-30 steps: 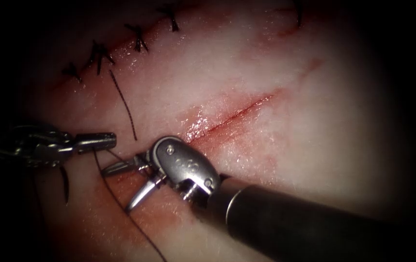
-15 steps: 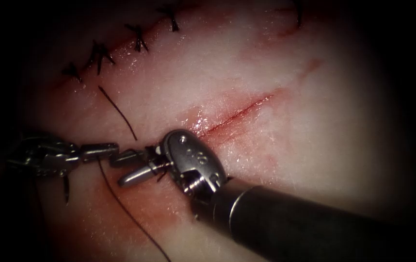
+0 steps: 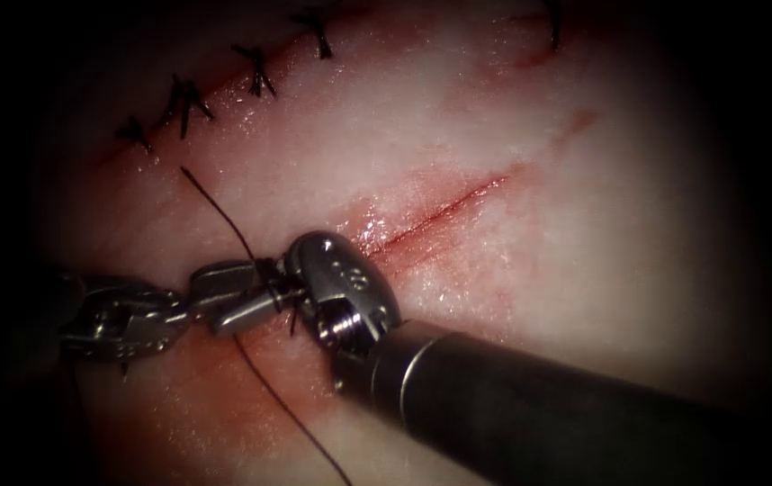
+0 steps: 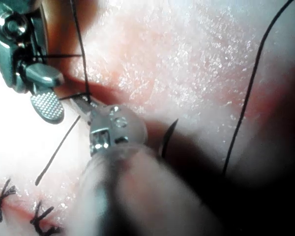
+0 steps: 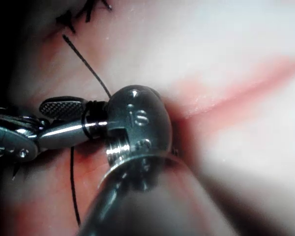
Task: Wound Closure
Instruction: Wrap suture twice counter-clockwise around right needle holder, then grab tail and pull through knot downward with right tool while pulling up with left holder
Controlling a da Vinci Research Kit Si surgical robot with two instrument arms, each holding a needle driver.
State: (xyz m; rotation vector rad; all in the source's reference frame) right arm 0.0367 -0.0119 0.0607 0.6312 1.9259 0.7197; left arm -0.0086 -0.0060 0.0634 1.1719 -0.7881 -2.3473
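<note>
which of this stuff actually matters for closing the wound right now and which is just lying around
Job: open cut; thread looped around right tool; left tool, closed.
Lying about: finished stitches; red fluid on tissue.

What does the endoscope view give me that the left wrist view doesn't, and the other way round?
Endoscope view: how far the unclosed cut runs to the right of the tools, and the thread looped across them where they meet.

Left wrist view: the right tool has its jaws open, one ridged pad facing the camera, holding nothing. I cannot tell whether the left tool grips thread.

Both: the two tools tip to tip, the short thread tail, and the stitches beyond it.
</note>
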